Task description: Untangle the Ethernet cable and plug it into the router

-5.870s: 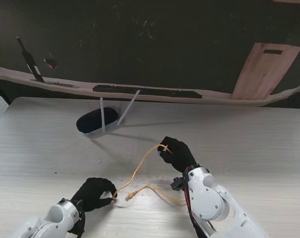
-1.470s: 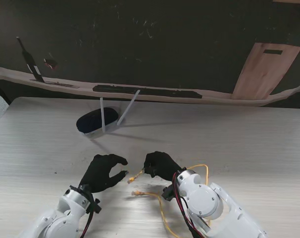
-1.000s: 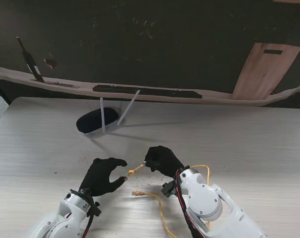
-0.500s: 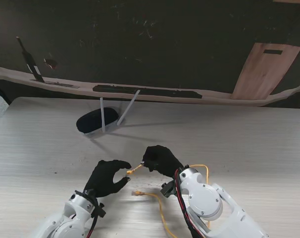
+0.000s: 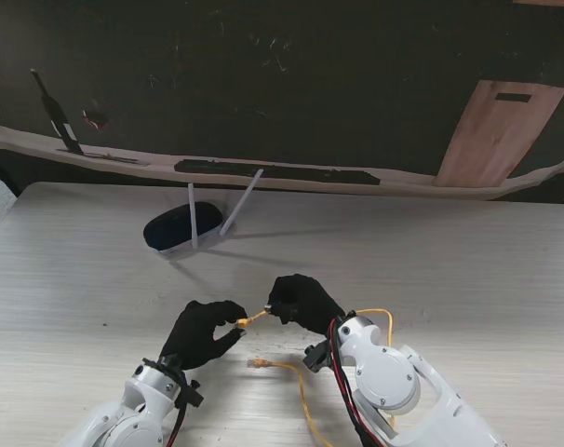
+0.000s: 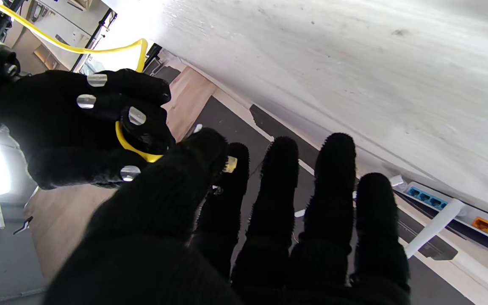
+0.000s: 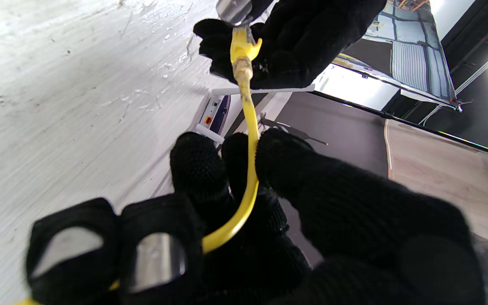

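While the right robot hand (image 5: 299, 303) pinches the yellow cable (image 5: 302, 391) close to its end, the left robot hand (image 5: 200, 332) closes its fingertips on the plug (image 5: 244, 322) at that same end. Both hands meet above the desk (image 5: 468, 270), near me. The rest of the cable loops back by the right arm, and its other plug (image 5: 258, 363) lies on the desk (just nearer to me than the hands). The router (image 5: 175, 229) sits farther away, to the left, well apart from both hands.
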Controlling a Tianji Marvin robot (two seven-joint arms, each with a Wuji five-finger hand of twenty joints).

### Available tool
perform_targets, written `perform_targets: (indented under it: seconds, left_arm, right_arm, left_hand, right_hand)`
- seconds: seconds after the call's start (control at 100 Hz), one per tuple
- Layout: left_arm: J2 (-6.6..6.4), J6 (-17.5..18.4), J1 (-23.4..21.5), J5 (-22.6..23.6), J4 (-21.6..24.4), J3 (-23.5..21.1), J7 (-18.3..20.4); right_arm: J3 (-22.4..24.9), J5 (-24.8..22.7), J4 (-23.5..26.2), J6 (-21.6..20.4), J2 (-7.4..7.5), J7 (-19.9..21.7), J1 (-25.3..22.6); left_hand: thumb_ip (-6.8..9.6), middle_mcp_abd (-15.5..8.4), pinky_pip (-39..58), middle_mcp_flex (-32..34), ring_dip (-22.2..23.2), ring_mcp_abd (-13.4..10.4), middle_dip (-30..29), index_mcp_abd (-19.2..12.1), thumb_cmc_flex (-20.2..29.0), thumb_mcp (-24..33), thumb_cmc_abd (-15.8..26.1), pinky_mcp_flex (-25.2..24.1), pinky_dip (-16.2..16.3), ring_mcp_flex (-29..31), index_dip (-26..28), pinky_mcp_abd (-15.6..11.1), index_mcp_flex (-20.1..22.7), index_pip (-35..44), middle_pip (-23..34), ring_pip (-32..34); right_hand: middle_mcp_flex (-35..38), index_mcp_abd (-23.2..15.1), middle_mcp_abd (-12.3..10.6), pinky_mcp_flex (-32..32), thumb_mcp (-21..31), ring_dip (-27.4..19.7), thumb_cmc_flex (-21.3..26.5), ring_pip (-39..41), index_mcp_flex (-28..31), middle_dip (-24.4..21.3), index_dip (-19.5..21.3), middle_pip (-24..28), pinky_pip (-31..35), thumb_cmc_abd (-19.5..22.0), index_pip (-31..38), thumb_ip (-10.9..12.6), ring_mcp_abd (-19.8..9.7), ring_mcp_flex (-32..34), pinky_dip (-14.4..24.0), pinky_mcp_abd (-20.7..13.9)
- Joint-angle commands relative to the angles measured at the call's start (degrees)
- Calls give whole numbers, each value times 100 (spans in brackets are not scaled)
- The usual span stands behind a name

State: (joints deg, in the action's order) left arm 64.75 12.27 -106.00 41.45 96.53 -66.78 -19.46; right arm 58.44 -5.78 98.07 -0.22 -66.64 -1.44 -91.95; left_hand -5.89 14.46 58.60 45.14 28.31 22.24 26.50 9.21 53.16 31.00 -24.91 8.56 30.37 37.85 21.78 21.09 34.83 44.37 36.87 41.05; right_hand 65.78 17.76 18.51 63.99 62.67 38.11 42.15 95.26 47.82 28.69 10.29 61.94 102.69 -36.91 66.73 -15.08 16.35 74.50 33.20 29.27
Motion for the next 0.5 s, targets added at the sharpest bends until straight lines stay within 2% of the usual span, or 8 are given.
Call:
perform_targets:
  seconds: [0.0,0.05,0.08,0.21,0.35,0.41,0.49]
  left_arm:
    - [33,24,-41,-59,28,-1,34]
    - [41,42,-44,-90,25,-7,15]
    - [47,54,-45,-112,22,-9,5]
    - [66,100,-42,-173,6,-13,-44]
    - [95,132,-16,-150,-47,12,-227]
    - [109,141,-4,-140,-70,24,-306]
    - [105,148,-7,-121,-68,13,-306]
  right_arm:
    - [-1,0,36,-38,5,98,-52]
    - [0,-8,35,-42,5,96,-55]
    - [1,-11,37,-43,5,95,-58]
    - [7,-17,43,-44,13,116,-65]
    - [25,-1,57,-34,30,179,-76]
    - [37,4,62,-44,44,231,-82]
    - [45,1,59,-61,57,275,-85]
  left_hand:
    - [-36,-159,211,211,90,80,182,-134,308,-130,134,35,150,173,-80,166,141,199,122,171]
    - [-11,-187,247,425,135,120,317,-171,500,-262,248,75,172,281,-84,194,225,322,137,289]
    - [39,-191,268,553,155,171,415,-169,709,-554,384,99,192,355,-120,209,301,430,114,368]
    - [45,-213,366,880,227,246,452,-122,832,-705,444,224,241,636,-144,280,458,522,310,596]
    - [65,-180,520,1221,161,281,278,-19,798,-584,335,459,316,1024,-222,297,658,555,398,700]
    - [13,-175,673,1485,-36,242,76,83,642,-271,196,678,388,1338,-261,224,761,617,441,759]
    - [2,-184,734,1585,-150,188,0,77,584,-134,128,782,406,1445,-252,159,808,675,397,738]
  right_hand:
    - [512,-153,985,187,10,58,191,237,10,74,39,552,485,107,126,41,-943,27,45,-90]
    - [507,-156,983,185,7,54,192,231,9,73,39,550,475,108,127,42,-941,27,40,-85]
    - [504,-157,983,182,4,51,191,225,8,73,38,549,466,110,127,42,-938,26,36,-81]
    - [478,-175,983,156,-17,23,189,172,-5,66,33,534,357,128,126,45,-906,25,-15,-15]
    - [367,-232,989,55,-88,-160,171,-111,-61,-4,-52,414,-81,164,69,53,-675,17,-296,416]
    - [261,-261,982,-71,-123,-362,177,-457,-127,-95,-143,260,-488,180,20,58,-413,8,-578,742]
    - [123,-293,960,-222,-128,-616,182,-833,-243,-220,-241,88,-872,159,-30,67,-171,-10,-981,1041]
